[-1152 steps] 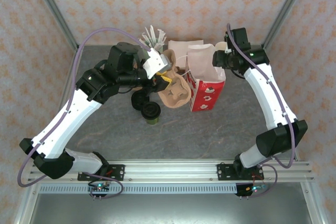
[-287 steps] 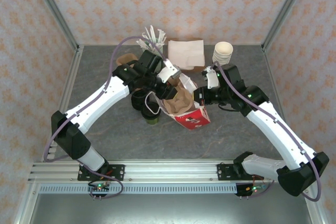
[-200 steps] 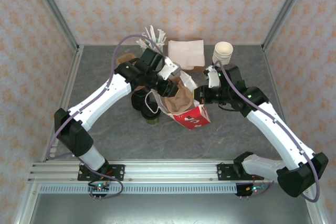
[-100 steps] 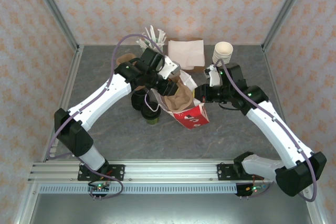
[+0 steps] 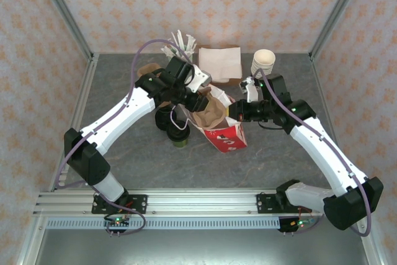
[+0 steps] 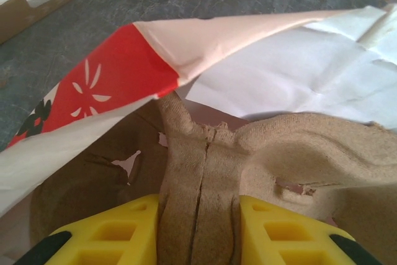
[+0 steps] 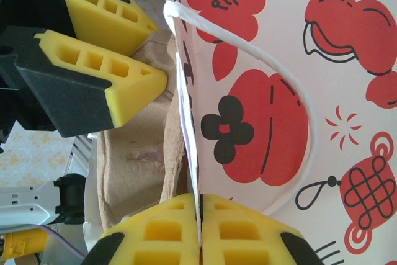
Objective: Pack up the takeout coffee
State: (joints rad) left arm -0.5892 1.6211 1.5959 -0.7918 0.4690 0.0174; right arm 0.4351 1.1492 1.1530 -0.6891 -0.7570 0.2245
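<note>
The takeout coffee [image 5: 180,141], olive-sided with a black lid, stands on the table left of the red-and-white paper bag [image 5: 227,139]. The bag leans over with its mouth toward the left arm. My left gripper [image 5: 201,95] [image 6: 198,215] is shut on a brown pulp cup carrier [image 5: 208,113] [image 6: 291,147] that sits inside the bag's mouth [image 6: 105,82]. My right gripper [image 5: 233,111] [image 7: 200,215] is shut on the bag's rim [image 7: 186,91], holding it open. The left gripper's yellow fingers [image 7: 127,82] and the carrier [image 7: 133,153] show in the right wrist view.
A stack of loose black lids [image 5: 162,118] stands beside the coffee. A stack of lidless cups [image 5: 263,62], white napkins [image 5: 220,60] and paper-wrapped straws [image 5: 180,44] line the back. The near half of the grey table [image 5: 186,172] is bare.
The bag went from upright at the back to tilted at mid-table. The carrier went from outside the bag into its mouth. Over the last second both grippers only shifted slightly.
</note>
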